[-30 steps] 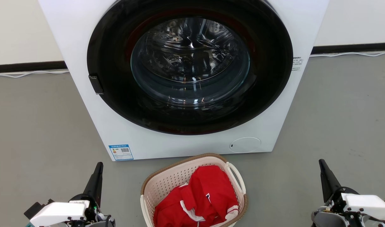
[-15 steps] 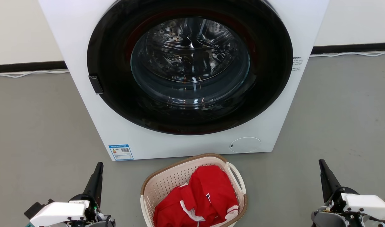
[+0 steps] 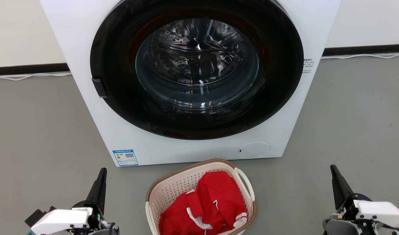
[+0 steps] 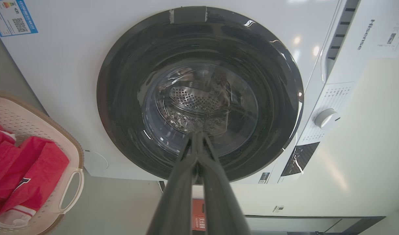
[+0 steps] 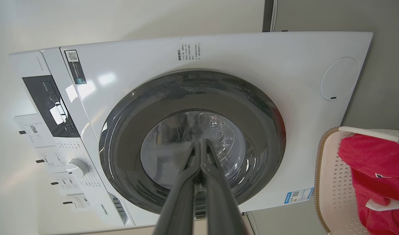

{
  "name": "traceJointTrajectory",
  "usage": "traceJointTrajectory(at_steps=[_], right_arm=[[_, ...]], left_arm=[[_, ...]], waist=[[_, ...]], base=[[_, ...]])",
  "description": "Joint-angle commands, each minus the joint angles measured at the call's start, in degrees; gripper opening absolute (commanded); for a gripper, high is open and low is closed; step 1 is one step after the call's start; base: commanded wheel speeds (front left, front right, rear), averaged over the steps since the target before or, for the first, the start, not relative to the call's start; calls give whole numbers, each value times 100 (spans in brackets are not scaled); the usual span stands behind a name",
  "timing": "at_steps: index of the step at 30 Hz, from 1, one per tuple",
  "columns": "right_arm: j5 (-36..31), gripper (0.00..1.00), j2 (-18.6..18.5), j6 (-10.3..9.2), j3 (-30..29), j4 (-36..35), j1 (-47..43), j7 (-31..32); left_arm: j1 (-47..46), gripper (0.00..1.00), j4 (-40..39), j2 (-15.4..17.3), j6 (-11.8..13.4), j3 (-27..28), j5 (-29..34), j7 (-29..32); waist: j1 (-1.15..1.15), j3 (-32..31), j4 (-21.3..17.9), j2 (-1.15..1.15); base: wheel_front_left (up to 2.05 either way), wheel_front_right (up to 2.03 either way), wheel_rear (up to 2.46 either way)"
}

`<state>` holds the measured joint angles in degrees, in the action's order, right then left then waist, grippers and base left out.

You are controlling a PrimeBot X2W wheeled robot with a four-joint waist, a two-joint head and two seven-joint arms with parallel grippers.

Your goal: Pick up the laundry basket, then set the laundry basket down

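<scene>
The cream-white perforated laundry basket (image 3: pixel 173 189) with a brown rim stands on the grey floor at the bottom centre of the head view, just in front of the washing machine. Red clothing (image 3: pixel 212 202) with white trim lies inside it. One white loop handle (image 3: pixel 244 182) shows on its right side. My left gripper (image 3: pixel 102 172) is at the lower left, well apart from the basket, fingers together and empty. My right gripper (image 3: pixel 333 169) is at the lower right, also shut and empty. The basket (image 4: pixel 29 111) sits at the left edge of the left wrist view and the basket (image 5: pixel 330 182) at the right edge of the right wrist view.
A white front-loading washing machine (image 3: pixel 88 49) with a round dark glass door (image 3: pixel 196 71) fills the middle ground, its door closed. Grey floor (image 3: pixel 39 130) spreads on both sides. A pale wall with a dark skirting (image 3: pixel 26 69) and a white cable runs behind.
</scene>
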<state>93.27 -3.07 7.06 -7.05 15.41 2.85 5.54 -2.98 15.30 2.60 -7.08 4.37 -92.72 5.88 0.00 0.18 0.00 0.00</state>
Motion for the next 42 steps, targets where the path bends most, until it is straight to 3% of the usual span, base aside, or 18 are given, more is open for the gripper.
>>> traceJointTrajectory(at_steps=[1, 10, 11, 12, 21, 25, 42], right_arm=[[-55, 0, -31, 43, 120, -142, 326, 40], [-61, 0, -26, 43, 112, -142, 327, 47], [-62, 100, -25, 43, 111, -142, 327, 47], [-7, 100, 9, -1, -7, 26, 79, 0], [-47, 100, 30, 0, 114, 50, 31, -117], [-83, 100, 30, 2, 185, -2, 42, -185], [-786, 100, 20, 8, 439, -199, 100, -466]], left_arm=[[-318, 0, -127, 55, -41, 182, 28, 34], [-318, 0, -127, 52, -41, 187, 32, 37], [-318, 100, -127, 52, -41, 187, 32, 38], [11, 100, 29, -10, 1, 3, -1, 14], [40, 100, 80, -37, 0, -21, 11, -69], [27, 100, 39, -32, -2, -47, 47, -131], [-56, 100, -89, 90, -8, -262, 609, -462]], waist=[[0, 0, 0, 0], [0, 0, 0, 0], [0, 0, 0, 0], [0, 0, 0, 0], [13, -8, 0, 0], [1, 4, -1, 0], [0, 24, 1, 0]], base=[[0, 0, 0], [0, 0, 0], [0, 0, 0], [0, 0, 0], [0, 0, 0], [0, 0, 0], [0, 0, 0]])
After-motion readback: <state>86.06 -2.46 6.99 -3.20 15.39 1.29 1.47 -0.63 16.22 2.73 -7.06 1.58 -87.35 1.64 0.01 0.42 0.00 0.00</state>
